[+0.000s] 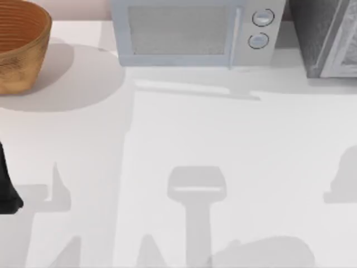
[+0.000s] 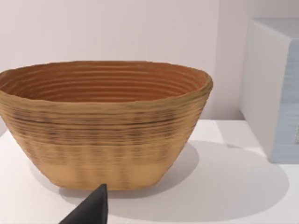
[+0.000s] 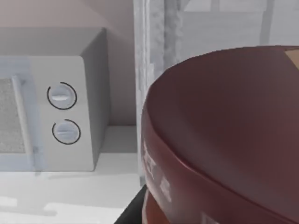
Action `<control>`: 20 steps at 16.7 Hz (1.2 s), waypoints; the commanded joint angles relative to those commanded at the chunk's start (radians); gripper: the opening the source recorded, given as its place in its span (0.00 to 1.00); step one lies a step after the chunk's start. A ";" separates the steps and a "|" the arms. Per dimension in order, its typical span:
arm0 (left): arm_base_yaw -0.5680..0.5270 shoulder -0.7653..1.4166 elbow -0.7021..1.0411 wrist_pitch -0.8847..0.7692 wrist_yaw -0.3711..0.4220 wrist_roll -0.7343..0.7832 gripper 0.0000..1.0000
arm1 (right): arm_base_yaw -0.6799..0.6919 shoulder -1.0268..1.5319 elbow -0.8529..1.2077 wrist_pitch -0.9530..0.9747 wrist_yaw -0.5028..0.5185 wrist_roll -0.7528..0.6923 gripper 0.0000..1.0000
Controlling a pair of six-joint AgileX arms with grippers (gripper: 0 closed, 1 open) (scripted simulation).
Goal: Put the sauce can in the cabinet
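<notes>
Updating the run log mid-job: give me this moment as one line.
can: close up at right wrist camera, near cabinet | microwave: back centre | basket: back left | left arm: left edge

You see a woven basket (image 2: 105, 126) with ribbed, rough, matt coils. The sauce can (image 3: 224, 140) has a smooth top with a soft sheen. The microwave (image 1: 195, 30) looks like smooth pale plastic, the cabinet (image 1: 315, 33) speckled and stone-like, the worktop (image 1: 234, 134) plain matt white.
</notes>
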 joint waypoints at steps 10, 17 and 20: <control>0.000 0.000 0.000 0.000 0.000 0.000 1.00 | 0.072 0.645 0.889 -0.248 0.116 0.038 0.00; 0.000 0.000 0.000 0.000 0.000 0.000 1.00 | 0.129 1.067 1.503 -0.410 0.182 0.024 0.00; 0.000 0.000 0.000 0.000 0.000 0.000 1.00 | 0.150 1.174 1.652 -0.452 0.191 0.012 0.00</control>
